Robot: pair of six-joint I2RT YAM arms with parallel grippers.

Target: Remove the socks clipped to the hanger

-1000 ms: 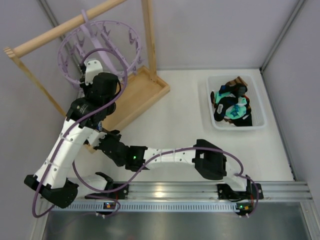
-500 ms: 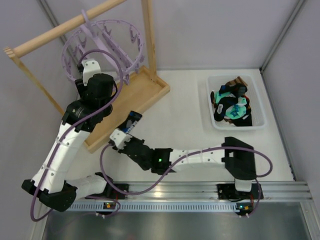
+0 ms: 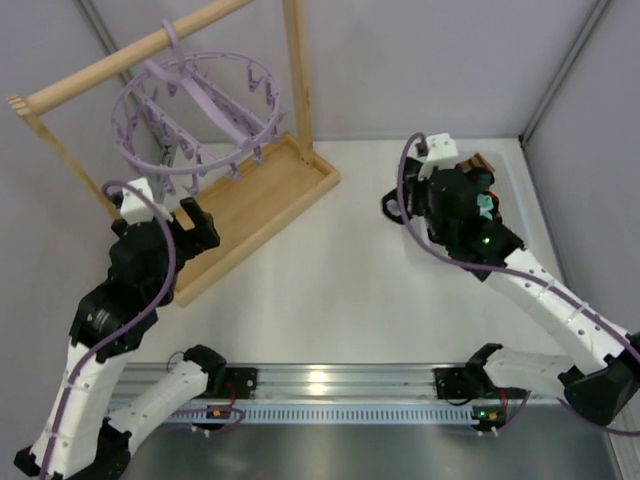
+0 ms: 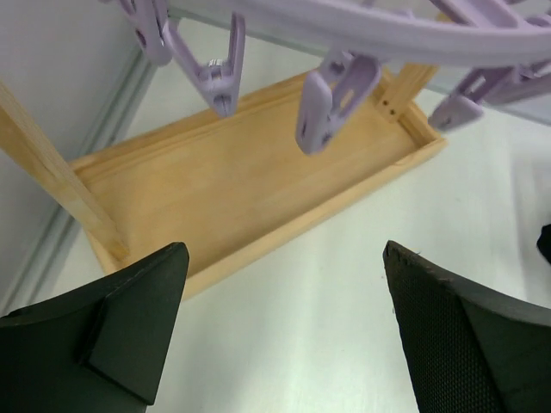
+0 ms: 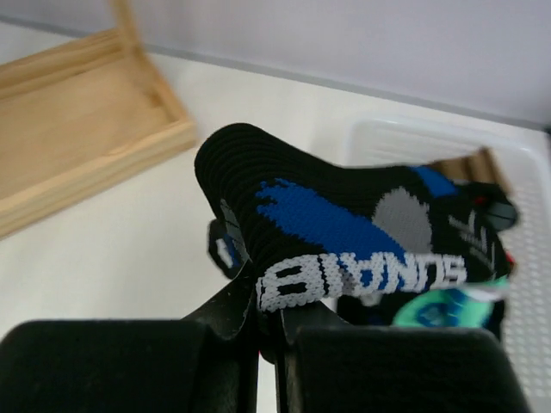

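Observation:
The hanger (image 3: 195, 110) is a pale-lavender ring hung from the wooden rod, and no sock shows on its clips (image 4: 331, 99). My left gripper (image 3: 198, 215) is open and empty below the ring's near side, over the edge of the wooden base. In the left wrist view it (image 4: 284, 249) has bare table between its fingers. My right gripper (image 5: 271, 318) is shut on a black sock (image 5: 318, 215) with blue and white marks. That sock (image 3: 393, 208) hangs at the left edge of the white bin (image 5: 413, 142).
The bin (image 3: 508, 178) holds other socks, teal (image 5: 439, 305) and brown (image 5: 469, 168), largely hidden under my right arm. The wooden base tray (image 3: 255, 200) and its upright posts stand at the back left. Walls close in both sides.
My left gripper opened and drew back from the hanger. My right arm swung from under the hanger across to the bin, carrying the black sock. The ring shifted on the rod.

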